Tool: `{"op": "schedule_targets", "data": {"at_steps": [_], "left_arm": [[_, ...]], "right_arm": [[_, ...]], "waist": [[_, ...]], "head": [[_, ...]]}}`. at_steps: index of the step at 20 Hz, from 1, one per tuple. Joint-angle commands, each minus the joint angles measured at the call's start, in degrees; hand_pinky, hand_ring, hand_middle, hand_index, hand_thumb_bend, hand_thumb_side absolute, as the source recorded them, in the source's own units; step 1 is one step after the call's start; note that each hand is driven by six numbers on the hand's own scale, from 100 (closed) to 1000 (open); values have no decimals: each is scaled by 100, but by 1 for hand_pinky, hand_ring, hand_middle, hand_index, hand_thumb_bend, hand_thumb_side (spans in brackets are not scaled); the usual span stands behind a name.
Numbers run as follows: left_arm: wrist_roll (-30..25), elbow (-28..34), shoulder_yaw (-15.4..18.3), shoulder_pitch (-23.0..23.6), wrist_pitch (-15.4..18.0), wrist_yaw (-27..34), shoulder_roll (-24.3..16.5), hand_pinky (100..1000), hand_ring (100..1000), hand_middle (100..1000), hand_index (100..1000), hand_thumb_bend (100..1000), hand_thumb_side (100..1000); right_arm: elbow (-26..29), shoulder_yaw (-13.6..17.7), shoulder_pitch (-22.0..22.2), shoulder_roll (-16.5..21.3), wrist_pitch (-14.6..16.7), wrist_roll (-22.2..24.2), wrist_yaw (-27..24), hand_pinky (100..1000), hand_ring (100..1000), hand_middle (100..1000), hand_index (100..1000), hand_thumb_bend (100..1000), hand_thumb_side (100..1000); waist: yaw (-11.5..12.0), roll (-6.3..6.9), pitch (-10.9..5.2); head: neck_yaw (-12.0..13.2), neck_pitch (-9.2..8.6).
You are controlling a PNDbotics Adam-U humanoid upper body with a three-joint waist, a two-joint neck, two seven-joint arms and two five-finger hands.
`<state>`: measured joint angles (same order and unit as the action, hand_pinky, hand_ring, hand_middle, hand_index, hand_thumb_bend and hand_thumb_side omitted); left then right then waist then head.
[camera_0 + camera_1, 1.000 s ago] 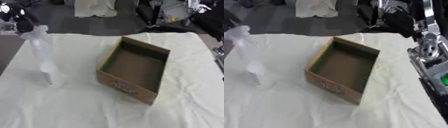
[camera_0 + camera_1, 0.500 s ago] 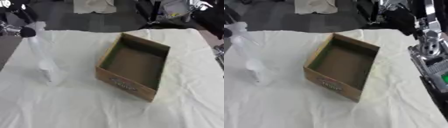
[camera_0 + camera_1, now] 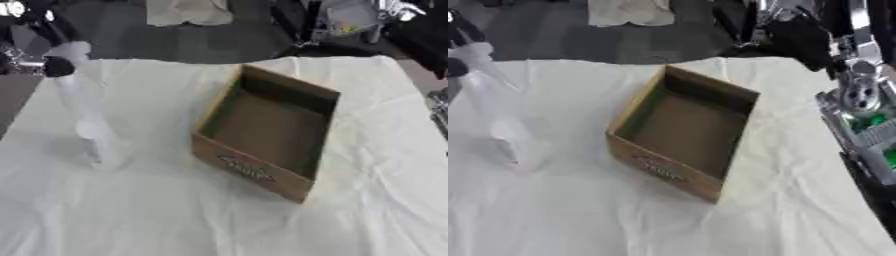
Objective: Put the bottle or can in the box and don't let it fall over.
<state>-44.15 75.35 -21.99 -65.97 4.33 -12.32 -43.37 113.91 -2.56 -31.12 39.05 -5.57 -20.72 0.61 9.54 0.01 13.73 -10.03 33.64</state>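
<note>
bottle (image 3: 87, 120) upright left of box (image 3: 267, 131); tall, likely light and tippy: grasp mid-body. left hand (image 3: 54, 62) near cap, fingers unreadable.

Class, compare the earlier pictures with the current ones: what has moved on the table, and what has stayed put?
The left hand has closed in on the top of the clear bottle, dark fingers now beside its cap; whether they grip it is unclear. The bottle stays upright on the white cloth, and the cardboard box stays empty beside it.
</note>
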Motion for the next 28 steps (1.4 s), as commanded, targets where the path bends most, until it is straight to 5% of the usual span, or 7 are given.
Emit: {"op": "schedule_targets", "data": {"at_steps": [1, 18, 28], "left_arm": [[125, -31, 105, -118, -28, -57, -81, 854, 725, 774, 868, 446, 704], [57, -166, 108, -79, -22, 11, -47, 852, 726, 779, 841, 372, 638], [104, -206, 118, -55, -25, 11, -31, 809, 660, 731, 821, 289, 526]], "right_arm": [[68, 28, -42, 72, -3, 0, -30, 897, 755, 737, 750, 100, 291], [68, 35, -12, 50, -3, -10, -39, 898, 754, 735, 749, 100, 315], [68, 41, 0, 31, 7, -34, -58, 899, 755, 735, 750, 100, 338]], "waist": [[-6, 4, -65], [-22, -24, -31], [-22, -39, -15]], "head": [[23, -43], [48, -85], [51, -109]]}}
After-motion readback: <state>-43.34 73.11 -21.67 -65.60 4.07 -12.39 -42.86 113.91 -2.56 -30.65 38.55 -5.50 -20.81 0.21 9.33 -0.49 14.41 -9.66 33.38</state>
